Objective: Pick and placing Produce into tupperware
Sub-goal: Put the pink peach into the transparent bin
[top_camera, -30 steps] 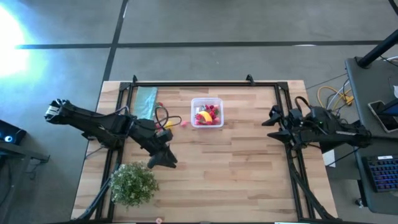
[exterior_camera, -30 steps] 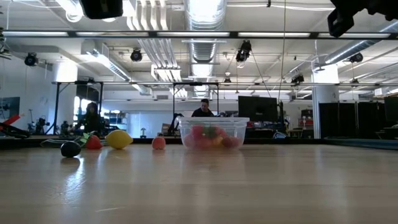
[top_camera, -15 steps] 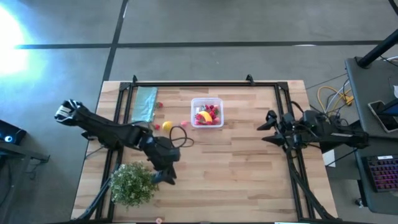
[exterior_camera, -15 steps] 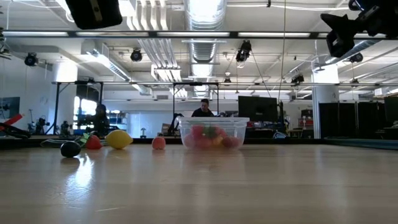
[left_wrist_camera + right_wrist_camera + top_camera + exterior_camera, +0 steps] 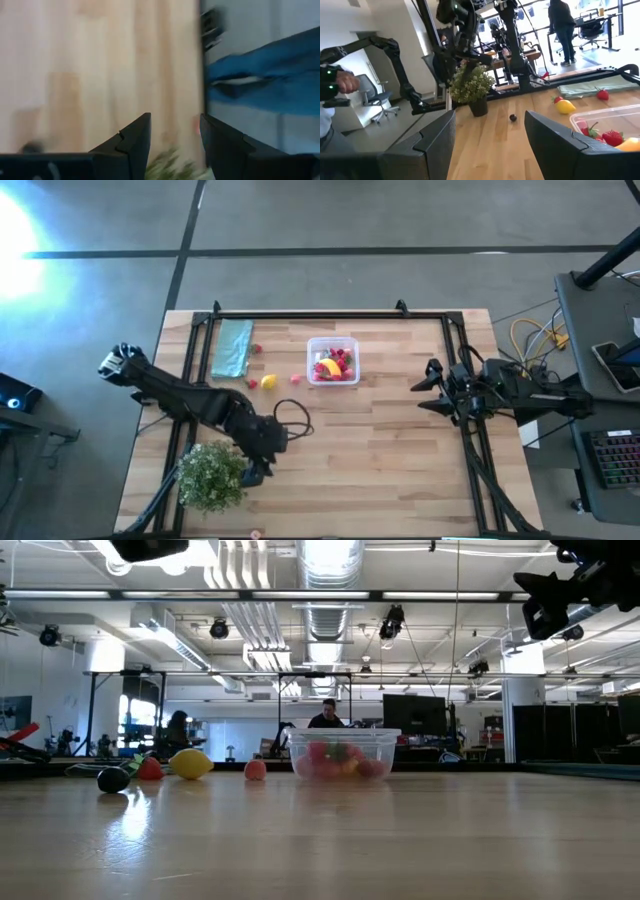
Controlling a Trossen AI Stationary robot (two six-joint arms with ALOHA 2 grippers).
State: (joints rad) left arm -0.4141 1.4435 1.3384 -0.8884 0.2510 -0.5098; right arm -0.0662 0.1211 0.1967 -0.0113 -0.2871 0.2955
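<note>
Left gripper hangs empty by the bush, fingers apart. Right gripper waits open at the table's right side. Some fruit is in the box. Lemon and berries lie nearby, not yet moved.

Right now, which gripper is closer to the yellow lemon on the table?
The left. The left gripper hangs beside the green plant, a short way from the lemon. The right gripper is across the table, beyond the clear box.
</note>
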